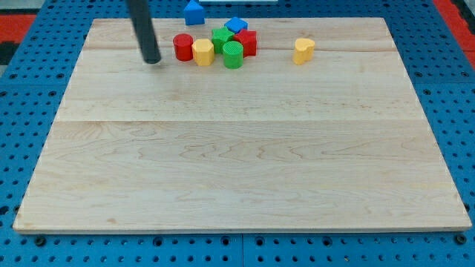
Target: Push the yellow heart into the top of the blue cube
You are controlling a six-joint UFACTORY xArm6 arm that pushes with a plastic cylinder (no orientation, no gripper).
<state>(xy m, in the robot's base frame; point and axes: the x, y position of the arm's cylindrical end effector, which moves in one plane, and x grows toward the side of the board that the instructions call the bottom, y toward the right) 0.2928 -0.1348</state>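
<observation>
The yellow heart [303, 50] stands alone on the wooden board [237, 148] near the view's top, right of centre. The blue cube [236, 26] sits at the top of a cluster left of the heart, behind a red block [247, 42]. My tip [151, 59] rests on the board at the view's top left, left of a red cylinder [183, 47] and far left of the heart. It touches no block.
The cluster also holds a yellow block [202, 52], a green cylinder [233, 54] and a green block [221, 37]. A blue block with a peaked top [194, 12] lies at the board's top edge. Blue pegboard surrounds the board.
</observation>
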